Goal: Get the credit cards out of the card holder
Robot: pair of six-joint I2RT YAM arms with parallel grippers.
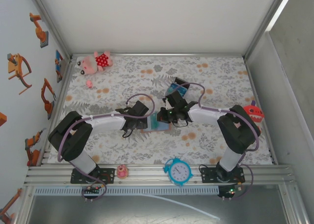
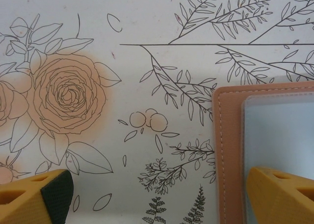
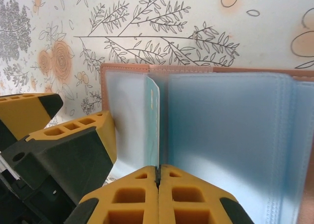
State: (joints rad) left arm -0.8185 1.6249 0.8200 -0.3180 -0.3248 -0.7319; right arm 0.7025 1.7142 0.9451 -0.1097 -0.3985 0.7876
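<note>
The tan leather card holder [image 1: 159, 124] lies open on the flowered tablecloth between the two arms, its blue-grey pockets [image 3: 235, 135] facing up. My right gripper [image 3: 158, 171] is shut on the near edge of a thin teal credit card [image 3: 153, 121] that stands edge-on at the holder's fold. Its place from above is [image 1: 170, 117]. My left gripper [image 2: 159, 199] is open at the holder's left end. One of its fingers [image 2: 282, 194] is over the holder's tan stitched border [image 2: 228, 150] and clear pocket. The other finger [image 2: 34, 197] is over bare cloth. That left gripper also appears in the right wrist view [image 3: 73, 150].
A small black box with teal-blue cards [image 1: 176, 88] sits just behind the right gripper. A pink plush [image 1: 95, 62] lies at the back left, a red toy [image 1: 253, 112] at the right edge. A blue clock [image 1: 178, 171] and a small pink object [image 1: 122, 172] stand on the front rail.
</note>
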